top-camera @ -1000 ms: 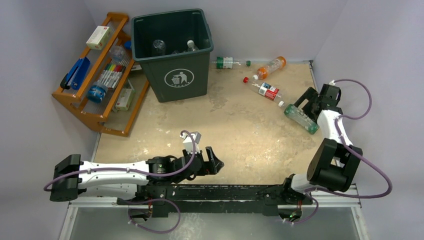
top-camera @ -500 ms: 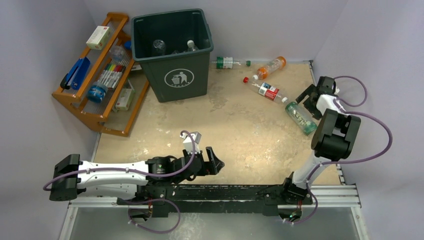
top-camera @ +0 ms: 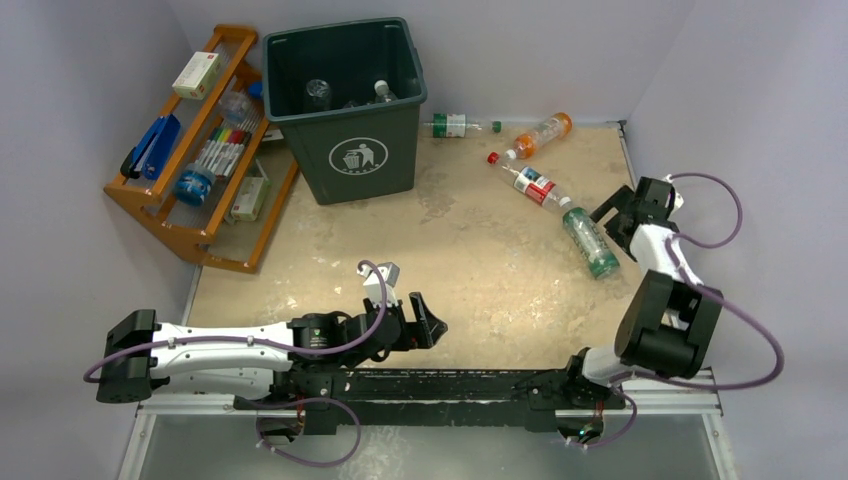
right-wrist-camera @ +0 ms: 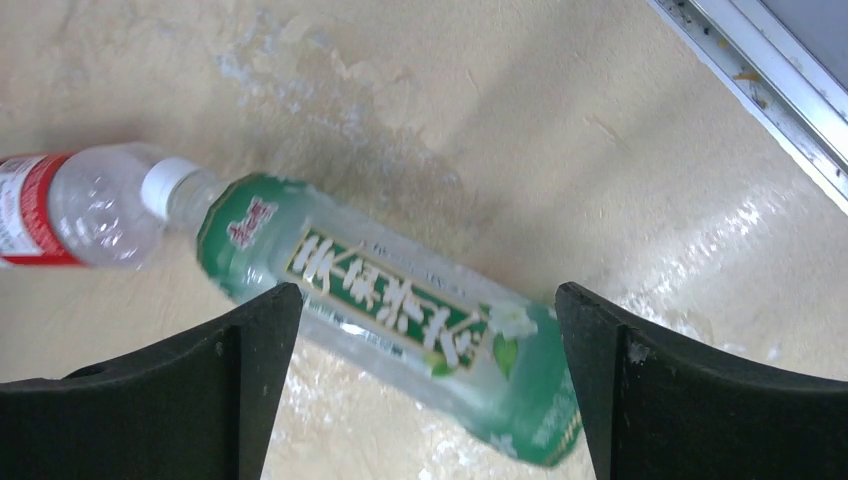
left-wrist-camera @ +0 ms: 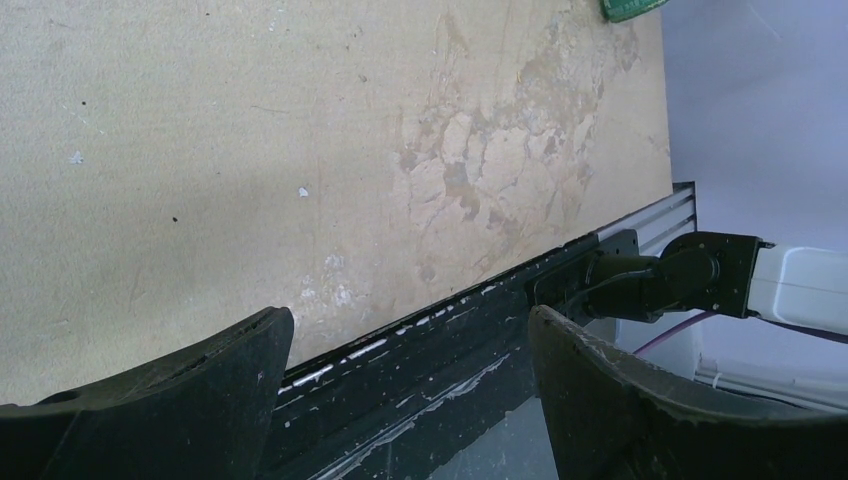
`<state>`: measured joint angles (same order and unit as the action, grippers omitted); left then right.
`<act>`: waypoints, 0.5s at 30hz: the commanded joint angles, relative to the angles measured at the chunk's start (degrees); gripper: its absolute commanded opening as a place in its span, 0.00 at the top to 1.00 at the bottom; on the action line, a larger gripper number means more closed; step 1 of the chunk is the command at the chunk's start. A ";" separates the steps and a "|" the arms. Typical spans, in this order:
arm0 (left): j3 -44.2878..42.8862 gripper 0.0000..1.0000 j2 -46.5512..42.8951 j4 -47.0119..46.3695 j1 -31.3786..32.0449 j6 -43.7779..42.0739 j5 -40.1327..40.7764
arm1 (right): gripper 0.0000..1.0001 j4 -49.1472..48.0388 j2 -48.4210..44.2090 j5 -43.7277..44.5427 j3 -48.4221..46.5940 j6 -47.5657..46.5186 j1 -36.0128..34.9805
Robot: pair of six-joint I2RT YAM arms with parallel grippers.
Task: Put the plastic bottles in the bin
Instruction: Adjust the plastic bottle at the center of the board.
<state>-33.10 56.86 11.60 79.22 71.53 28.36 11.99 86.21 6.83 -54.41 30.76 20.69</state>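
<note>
**Four bottles loose on the worktop, both grippers empty-handed**

The worn beige worktop (top-camera: 480, 270) fills the walled cell. On its far left side stands the dark green bin (top-camera: 345, 150), upright, with a white disposal symbol on its front. At least two clear bottles (top-camera: 318, 94) lie inside it. Left of the bin, an orange wooden rack (top-camera: 150, 200) leans by the wall, holding markers, boxes and a blue item.

The left arm lies low along the near edge. Its left gripper (top-camera: 425, 322) has its jaws well apart over bare worktop, with nothing between them. The right arm reaches up the right side. The right gripper (top-camera: 612, 222) has its jaws spread wide and sits just beside the green-labelled tea bottle (top-camera: 588, 240). In the right wrist view that bottle (right-wrist-camera: 400, 310) lies on its side across the gap between the fingers; whether they touch it cannot be told.

The tea bottle's white cap meets the base of a red-labelled clear bottle (top-camera: 530, 183), which also lies flat. Farther back, near the far wall, lie an orange bottle (top-camera: 542, 134) and a small clear bottle with a green label (top-camera: 455, 125), just right of the bin.
</note>
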 commanded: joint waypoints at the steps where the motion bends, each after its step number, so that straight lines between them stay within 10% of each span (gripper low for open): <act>1: -0.13 0.12 -0.58 -2.44 0.58 1.09 1.04 | 0.00 -3.38 -8.07 -2.84 4.69 -1.17 0.27; 15: -1.09 0.12 4.47 -5.94 2.07 1.33 1.00 | 0.00 -3.74 -9.53 -6.78 7.32 -6.89 0.29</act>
<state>-33.04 60.34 9.43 80.64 71.99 28.38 9.56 76.09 1.06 -44.66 26.76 20.69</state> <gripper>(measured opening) 0.876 0.998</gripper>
